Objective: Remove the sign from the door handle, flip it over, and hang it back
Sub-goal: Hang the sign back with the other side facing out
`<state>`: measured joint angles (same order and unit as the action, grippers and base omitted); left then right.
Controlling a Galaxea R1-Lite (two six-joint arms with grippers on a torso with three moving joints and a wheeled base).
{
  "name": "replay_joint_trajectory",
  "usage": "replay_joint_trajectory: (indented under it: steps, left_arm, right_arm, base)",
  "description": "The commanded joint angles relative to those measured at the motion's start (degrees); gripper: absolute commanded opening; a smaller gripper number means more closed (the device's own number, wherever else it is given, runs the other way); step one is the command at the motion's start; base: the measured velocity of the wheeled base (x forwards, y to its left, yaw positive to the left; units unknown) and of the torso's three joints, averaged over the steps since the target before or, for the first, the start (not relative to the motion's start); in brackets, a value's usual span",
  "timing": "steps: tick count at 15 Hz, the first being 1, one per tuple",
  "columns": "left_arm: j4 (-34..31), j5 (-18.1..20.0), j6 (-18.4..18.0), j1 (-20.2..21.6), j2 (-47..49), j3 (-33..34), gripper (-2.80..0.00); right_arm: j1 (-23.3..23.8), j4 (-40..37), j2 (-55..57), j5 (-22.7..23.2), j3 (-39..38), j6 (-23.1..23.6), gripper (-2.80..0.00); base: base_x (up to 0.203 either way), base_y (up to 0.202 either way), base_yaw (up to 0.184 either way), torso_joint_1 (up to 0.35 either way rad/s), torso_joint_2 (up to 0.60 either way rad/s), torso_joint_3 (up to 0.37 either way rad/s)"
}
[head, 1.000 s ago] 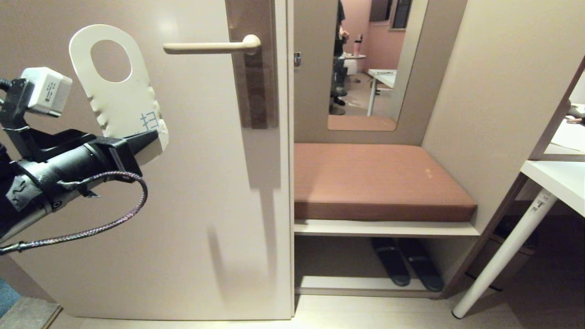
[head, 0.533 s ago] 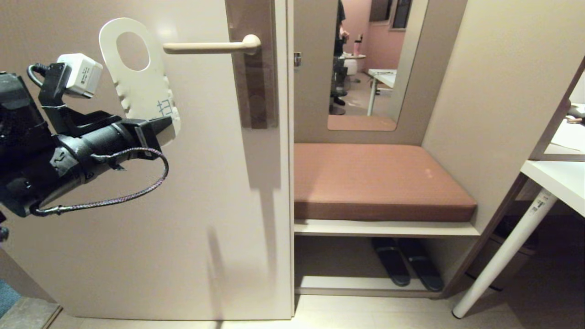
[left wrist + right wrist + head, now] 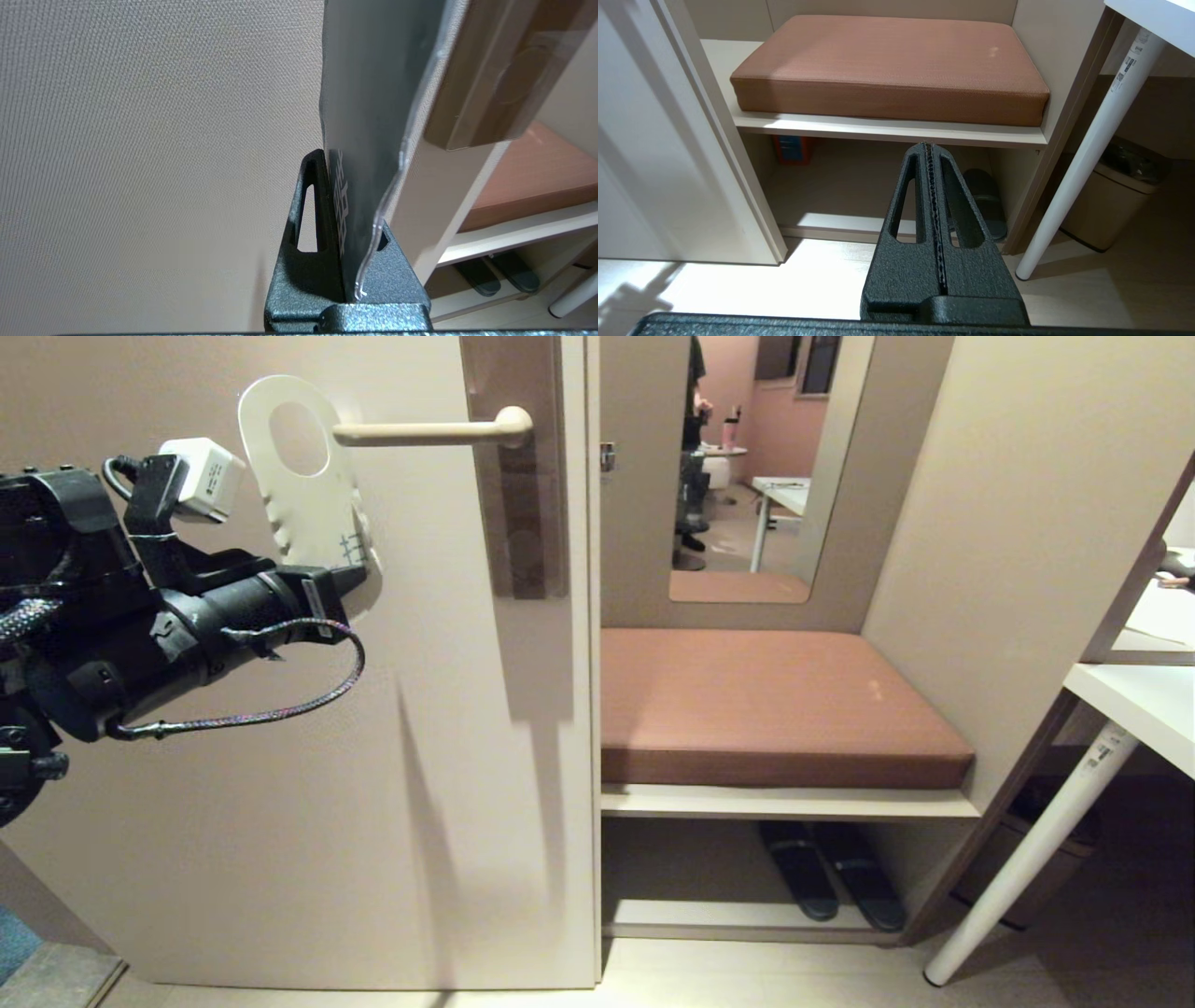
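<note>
Nearest, left gripper [image 3: 350,581]: reaches in from the left in front of the door, fingers [image 3: 308,219] clamped on the lower end of the sign
Sign [image 3: 313,499]: held upright with its pale side to the head camera, the big hole at the top; the rim of that hole sits level with the free tip of the door handle, and whether the two touch cannot be told
Sign, left wrist view: seen edge-on [image 3: 369,107], dark face with white characters between the fingers
Door handle [image 3: 429,430]: cream lever lying level, pointing left from its knuckle on the brown backplate [image 3: 518,504]
Door [image 3: 373,784]: beige, open panel behind arm and sign
Right gripper [image 3: 930,224]: hangs low, away from the door, fingers pressed together on nothing
Beyond: a brown cushion [image 3: 766,705] on a bench shelf, dark slippers [image 3: 831,882] underneath, a mirror [image 3: 756,467] above
</note>
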<state>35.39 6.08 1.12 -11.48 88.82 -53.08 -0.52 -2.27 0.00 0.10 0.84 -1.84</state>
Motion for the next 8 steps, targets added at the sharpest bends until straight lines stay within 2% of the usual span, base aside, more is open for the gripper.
replay_joint_trajectory:
  steps: [1, 8]
  left_arm:
    - [0.2, 0.1, 0.0, -0.1, 0.9, -0.8, -2.8]
    - [-1.3, 0.2, -0.1, -0.5, 1.7, -2.7, -2.8]
  right_arm:
    - [-0.1, 0.0, 0.0, 0.0, 0.0, 0.0, -2.8]
    - [0.0, 0.0, 0.0, 0.0, 0.0, 0.0, -2.8]
  base:
    - [0.0, 0.0, 0.0, 0.0, 0.0, 0.0]
    - [0.0, 0.0, 0.0, 0.0, 0.0, 0.0]
